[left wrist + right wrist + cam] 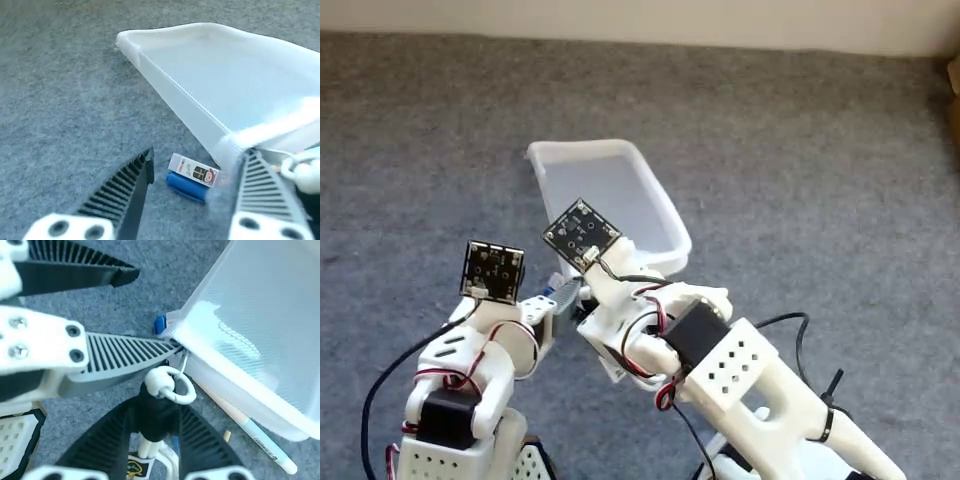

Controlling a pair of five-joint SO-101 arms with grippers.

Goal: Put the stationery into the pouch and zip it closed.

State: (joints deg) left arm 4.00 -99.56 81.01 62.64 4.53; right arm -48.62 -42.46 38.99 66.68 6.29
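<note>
From above, I see the pouch lying on the grey carpet, with my left arm and right arm crowded at its near corner

On the left wrist camera, the left pincer stands wide open. A small eraser lies between its jaws, and one finger touches the pouch's corner

On the right wrist camera, the right pincer is clamped on the zip pull. A pen lies just beside it, partly under the pouch
</note>
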